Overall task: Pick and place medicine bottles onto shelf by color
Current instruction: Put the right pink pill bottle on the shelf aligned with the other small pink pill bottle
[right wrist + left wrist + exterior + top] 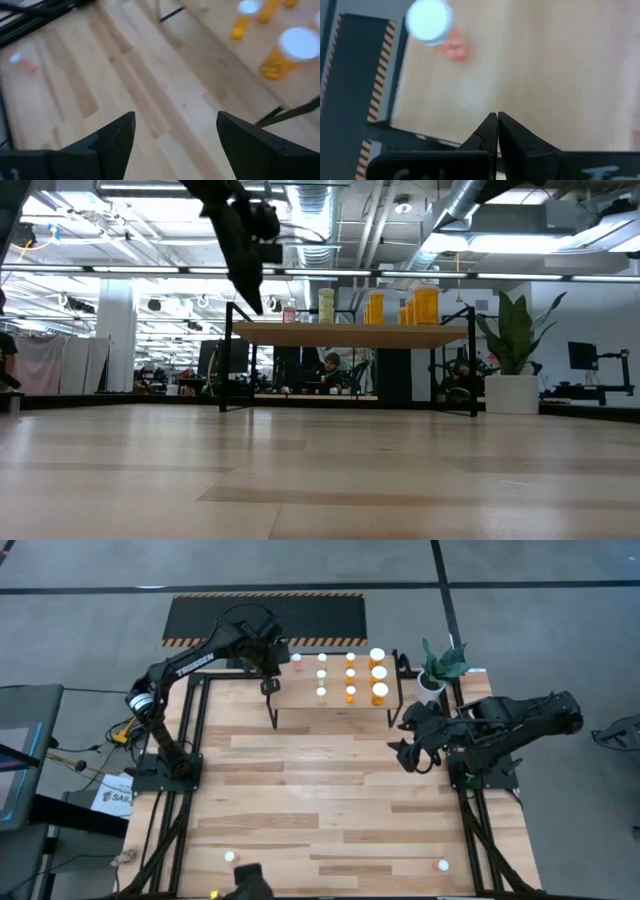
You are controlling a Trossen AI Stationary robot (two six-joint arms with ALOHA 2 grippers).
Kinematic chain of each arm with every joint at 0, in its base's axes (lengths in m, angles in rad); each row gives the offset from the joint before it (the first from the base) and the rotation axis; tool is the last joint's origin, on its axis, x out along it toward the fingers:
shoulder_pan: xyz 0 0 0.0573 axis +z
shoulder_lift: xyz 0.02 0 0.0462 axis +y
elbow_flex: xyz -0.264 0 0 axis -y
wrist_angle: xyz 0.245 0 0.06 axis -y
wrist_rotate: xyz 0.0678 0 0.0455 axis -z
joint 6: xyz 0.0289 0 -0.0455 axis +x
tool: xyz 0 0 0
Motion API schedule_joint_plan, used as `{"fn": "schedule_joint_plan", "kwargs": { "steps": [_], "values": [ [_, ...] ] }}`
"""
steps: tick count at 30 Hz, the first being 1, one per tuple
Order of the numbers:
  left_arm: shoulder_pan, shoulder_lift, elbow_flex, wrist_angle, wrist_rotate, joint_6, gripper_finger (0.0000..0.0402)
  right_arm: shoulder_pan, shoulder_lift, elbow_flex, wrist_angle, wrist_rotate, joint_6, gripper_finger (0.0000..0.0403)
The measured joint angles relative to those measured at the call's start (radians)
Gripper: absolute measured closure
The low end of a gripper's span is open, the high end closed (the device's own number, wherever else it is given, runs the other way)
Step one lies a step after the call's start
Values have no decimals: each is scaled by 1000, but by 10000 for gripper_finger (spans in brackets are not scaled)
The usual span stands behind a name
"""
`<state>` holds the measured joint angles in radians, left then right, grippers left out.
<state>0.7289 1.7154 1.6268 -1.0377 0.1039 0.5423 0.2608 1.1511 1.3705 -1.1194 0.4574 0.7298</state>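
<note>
The light-wood shelf [335, 705] stands at the table's far middle on thin black legs. On it stand medicine bottles with white caps, in rows by color: a red-pink one [297, 660] at the left, pale yellow-green ones [322, 674], orange ones [350, 674] and larger orange ones [379, 671]. My left gripper [268, 686] is shut and empty just above the shelf's left end, near the red-pink bottle [429, 20]. My right gripper [405, 755] hangs open and empty over the table, right of the shelf. Two more bottles [229, 856] [442, 865] stand near the table's near edge.
A white pot with a green plant [432, 680] stands right of the shelf. A black mat with striped edges [265, 615] lies beyond the table's far edge. A dark object [250, 880] sits at the near edge. Bare planks [320, 790] lie between shelf and near bottles.
</note>
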Motion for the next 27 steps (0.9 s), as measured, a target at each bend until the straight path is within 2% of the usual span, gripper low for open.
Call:
{"fn": "schedule_joint_plan", "kwargs": {
  "steps": [7,15,21,27],
  "values": [
    [-116,-218,0,-39,5,-127,401,46,0,0,4,-73,-81,101],
    [-319,-473,0,-143,72,-401,401,45,0,0,80,-184,-126,101],
    [-609,-567,0,-292,66,-724,401,90,7,0,138,-325,-68,101],
    [-980,-579,0,-413,-96,-992,401,244,53,1,160,-268,84,101]
  ]
}}
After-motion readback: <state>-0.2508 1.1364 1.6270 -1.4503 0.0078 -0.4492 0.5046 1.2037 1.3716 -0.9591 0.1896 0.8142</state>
